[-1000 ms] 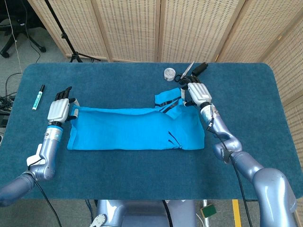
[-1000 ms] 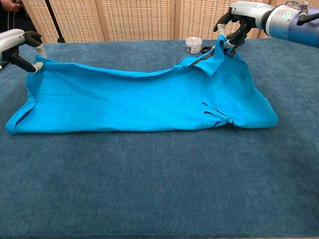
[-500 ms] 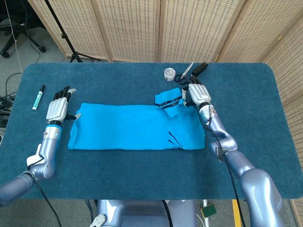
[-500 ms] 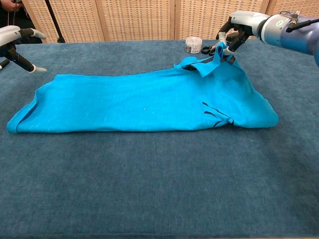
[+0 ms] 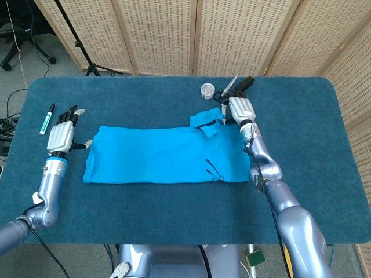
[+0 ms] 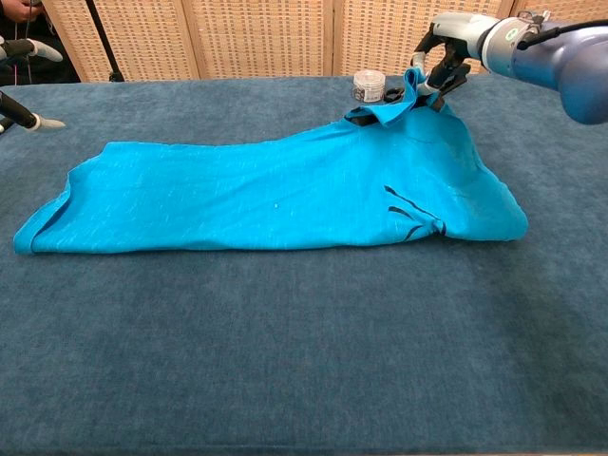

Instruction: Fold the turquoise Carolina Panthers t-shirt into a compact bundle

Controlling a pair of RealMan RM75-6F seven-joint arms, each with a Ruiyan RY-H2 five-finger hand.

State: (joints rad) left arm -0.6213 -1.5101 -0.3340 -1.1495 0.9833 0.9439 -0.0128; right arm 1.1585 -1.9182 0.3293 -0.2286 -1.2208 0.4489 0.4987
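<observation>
Partly, the chest view cuts off the left hand at its edge, so only a few fingertips show there, while the head view shows that hand whole. Whether any print lies on the t-shirt is hard to say: only thin dark strokes show near its right end, and the fabric's underside is hidden. The scissors are half covered by the right hand, and in the chest view only a dark bit of them peeps out by the raised cloth. The t-shirt lies as a long flat band across the middle of the table, its far right corner turned up into a small flap at about 1 o'clock from the band's centre. The right hand sits at that flap, its back toward the head camera, fingers curled down and pinching the lifted corner, as the chest view shows with the cloth peaked up into the fingers. The right arm runs back from it toward 5 o'clock. The left hand hovers just off the band's left end, at 9 o'clock, palm down, fingers spread and holding nothing, apart from the cloth. A marker lies beyond it at 10 o'clock, and a small round jar stands near the scissors at 12 o'clock.
</observation>
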